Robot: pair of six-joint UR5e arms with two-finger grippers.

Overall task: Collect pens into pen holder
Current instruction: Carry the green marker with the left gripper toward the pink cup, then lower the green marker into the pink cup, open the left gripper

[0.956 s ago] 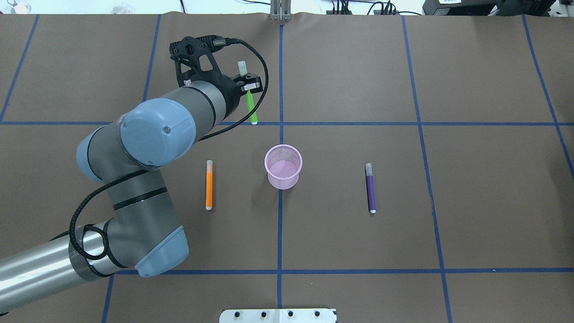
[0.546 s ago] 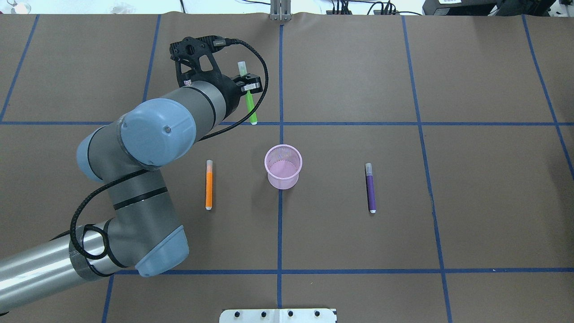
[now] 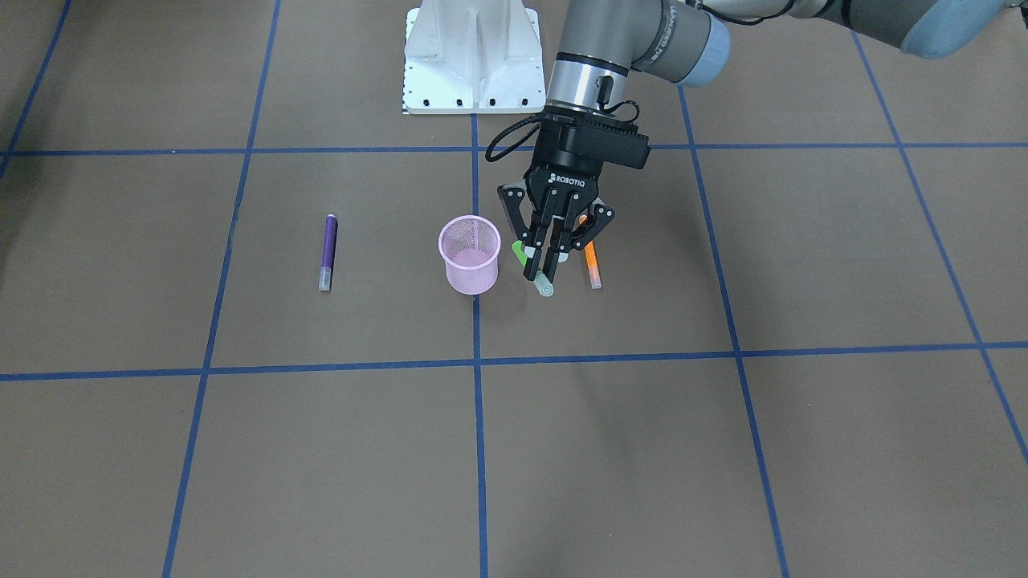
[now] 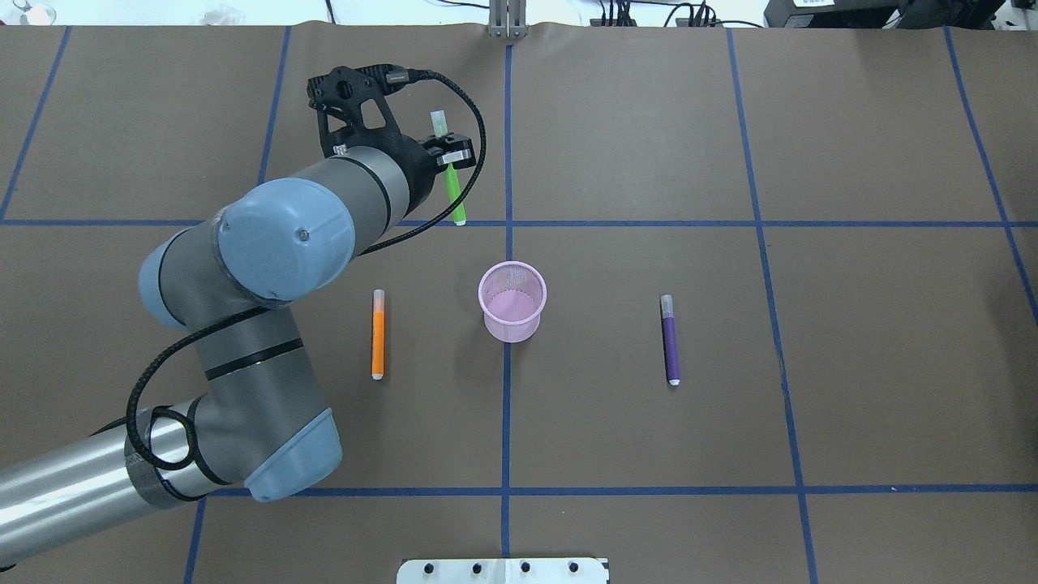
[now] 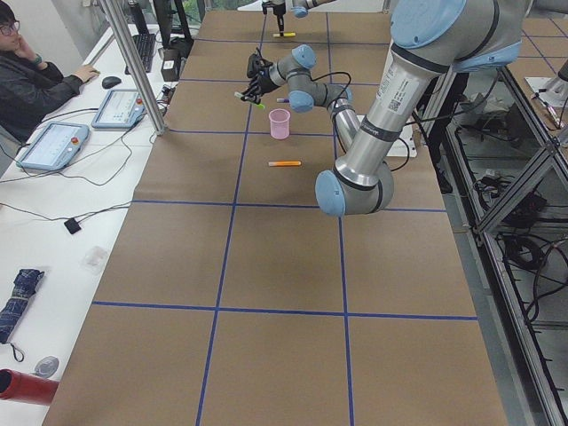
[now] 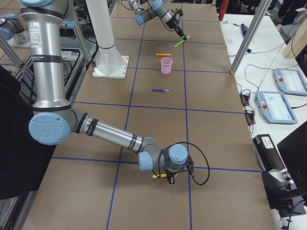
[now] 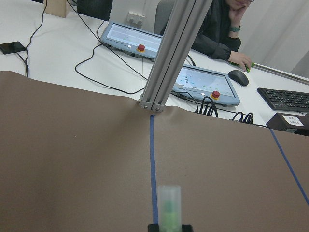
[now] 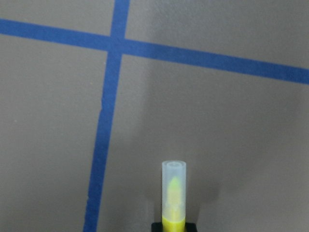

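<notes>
My left gripper (image 4: 448,158) is shut on the bright green pen (image 4: 456,195) and holds it in the air, beyond and left of the pink mesh pen holder (image 4: 512,302). Its pale cap points away in the left wrist view (image 7: 169,205). The orange pen (image 4: 378,334) lies left of the holder. The purple pen (image 4: 670,341) lies to its right. The holder looks empty. My right gripper (image 6: 169,178) is far off at the table's right end, shut on a yellow pen (image 8: 173,195) low over the paper.
The white robot base plate (image 4: 503,570) is at the near table edge. An aluminium post (image 7: 169,53) stands at the far edge. Beyond it is a desk with control tablets (image 7: 205,84) and a seated operator (image 5: 35,71). Blue tape lines grid the brown table cover.
</notes>
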